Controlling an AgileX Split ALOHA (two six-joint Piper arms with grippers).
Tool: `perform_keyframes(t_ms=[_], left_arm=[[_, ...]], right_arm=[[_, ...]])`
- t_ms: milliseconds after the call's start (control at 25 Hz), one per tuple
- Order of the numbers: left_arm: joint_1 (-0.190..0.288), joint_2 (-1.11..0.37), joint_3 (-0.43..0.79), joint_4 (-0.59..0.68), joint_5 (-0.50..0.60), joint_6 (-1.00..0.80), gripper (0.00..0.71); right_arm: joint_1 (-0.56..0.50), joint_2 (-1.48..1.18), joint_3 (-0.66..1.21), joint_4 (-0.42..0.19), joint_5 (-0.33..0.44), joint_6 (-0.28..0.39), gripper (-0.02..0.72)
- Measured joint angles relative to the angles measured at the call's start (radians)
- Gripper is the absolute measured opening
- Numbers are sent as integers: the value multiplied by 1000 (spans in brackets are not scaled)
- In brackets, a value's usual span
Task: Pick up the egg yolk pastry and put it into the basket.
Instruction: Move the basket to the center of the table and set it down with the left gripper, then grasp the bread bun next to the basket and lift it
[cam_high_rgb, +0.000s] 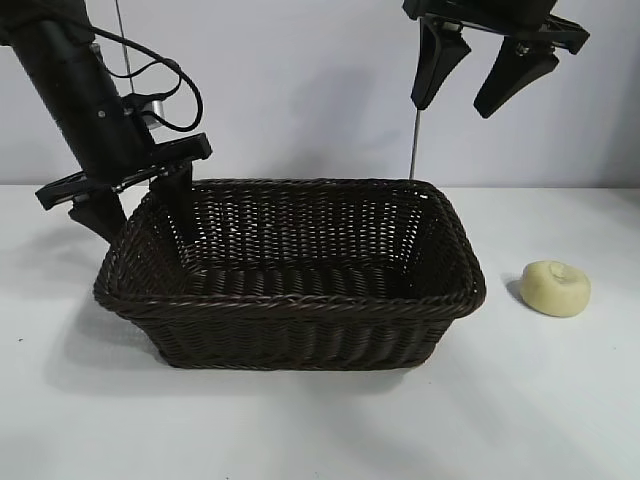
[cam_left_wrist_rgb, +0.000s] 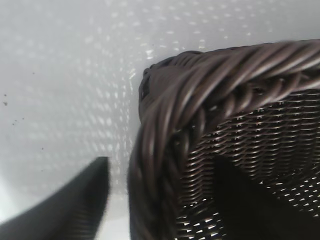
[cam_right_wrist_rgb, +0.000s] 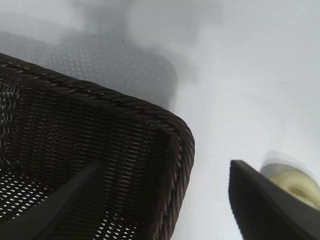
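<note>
The egg yolk pastry (cam_high_rgb: 556, 288), a small pale yellow bun with a dimple, lies on the white table to the right of the basket (cam_high_rgb: 300, 305), apart from it. The basket is dark woven wicker and nothing shows inside it. My left gripper (cam_high_rgb: 140, 220) is low at the basket's left end and open. One finger is outside the braided rim (cam_left_wrist_rgb: 165, 125) and the other inside, with a gap showing beside the rim. My right gripper (cam_high_rgb: 457, 100) hangs high above the basket's far right corner, open and holding nothing. Its wrist view shows the pastry (cam_right_wrist_rgb: 295, 185) partly behind one finger (cam_right_wrist_rgb: 260, 205).
The white table (cam_high_rgb: 320, 430) stretches in front of the basket and around the pastry. A thin metal rod (cam_high_rgb: 413, 140) stands behind the basket's far right corner. A pale wall closes the back.
</note>
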Motion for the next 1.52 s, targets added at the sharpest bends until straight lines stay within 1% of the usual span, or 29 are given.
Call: perform_keyframes(t_ms=[120,280,640,920,1040,1160,1280,1520], left_arm=[[0,-26,0,29,4,0,543],[0,-99,0,49,30,0,547],[-1,-312,0,50,74,0,549],[-34,-431,8,26,80,0,549],[-58,-464,65,-18,20,0,549],[-76,-473,129,-73,-88,0,549],[-81,-474,194,-82,-156,0,549],[-81,-474,329,-82,-247,0,549]], right_arm=[[0,0,0,0,0,0,509],[0,0,0,0,0,0,509],[0,0,0,0,2,0,509],[0,0,0,0,2,0,509],[0,0,0,0,2,0,509],[0,0,0,0,2,0,509],[0,0,0,0,2,0,509],[0,0,0,0,2,0,509]])
